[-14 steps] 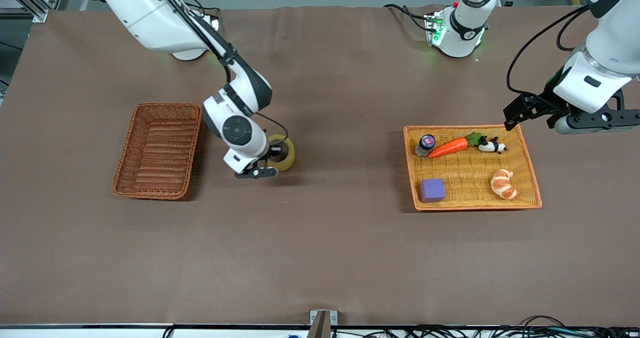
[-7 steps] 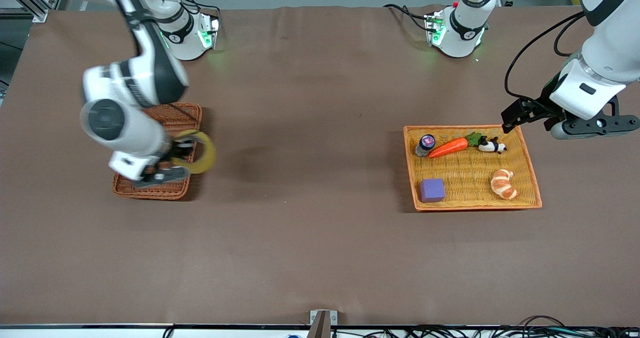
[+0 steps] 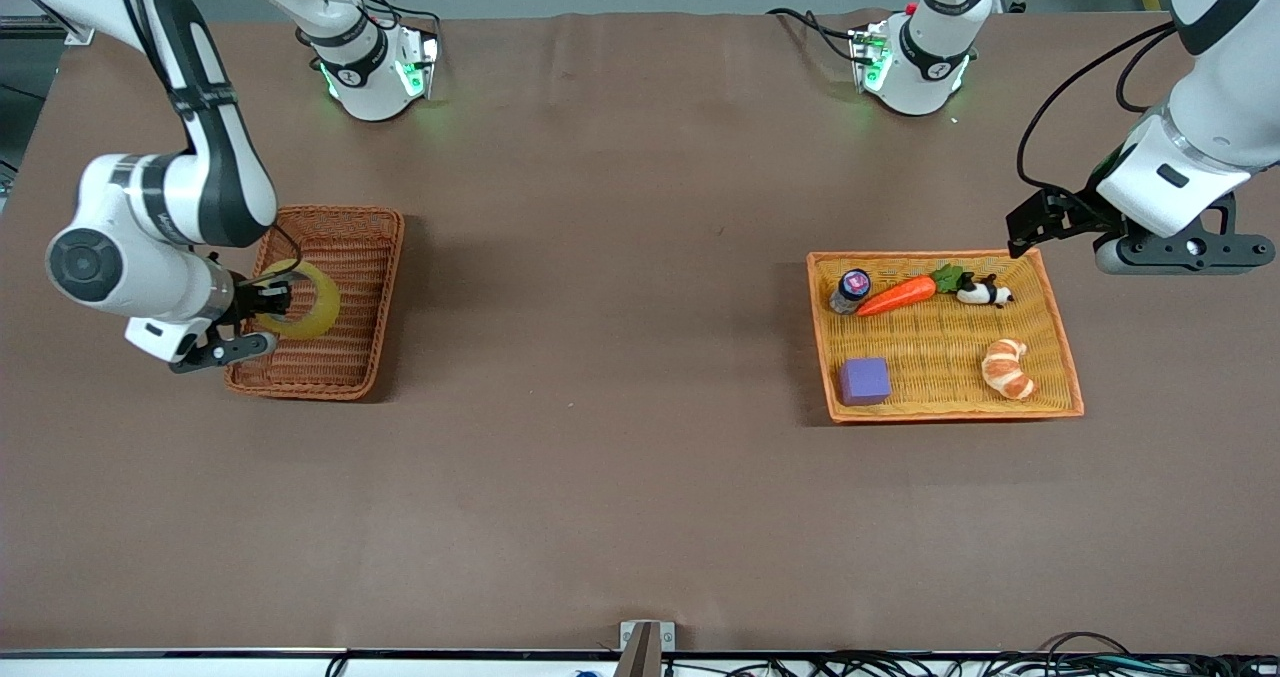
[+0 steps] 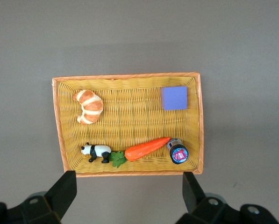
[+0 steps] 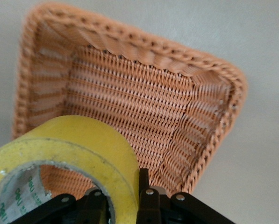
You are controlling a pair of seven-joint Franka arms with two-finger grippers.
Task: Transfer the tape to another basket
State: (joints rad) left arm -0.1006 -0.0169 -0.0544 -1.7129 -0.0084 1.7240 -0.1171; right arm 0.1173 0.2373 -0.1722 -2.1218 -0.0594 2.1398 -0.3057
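My right gripper (image 3: pixel 268 302) is shut on the yellowish tape roll (image 3: pixel 303 300), one finger inside the ring and one outside, and holds it over the reddish-brown wicker basket (image 3: pixel 345 222) toward the right arm's end of the table. The right wrist view shows the tape (image 5: pixel 74 140) close up, with the basket (image 5: pixel 144 107) below it. My left gripper (image 3: pixel 1030 227) is open and empty, up over the table just outside the yellow-orange tray's rim; in the left wrist view (image 4: pixel 127 196) its fingers stand wide apart.
The flat yellow-orange tray (image 3: pixel 820 327) toward the left arm's end holds a purple cube (image 3: pixel 864 380), a croissant (image 3: pixel 1008 368), a carrot (image 3: pixel 898 295), a toy panda (image 3: pixel 984 292) and a small jar (image 3: pixel 852 288). Brown cloth covers the table.
My right gripper has carried the tape from the table's middle toward the right arm's end, to over the wicker basket. The left gripper has barely moved.
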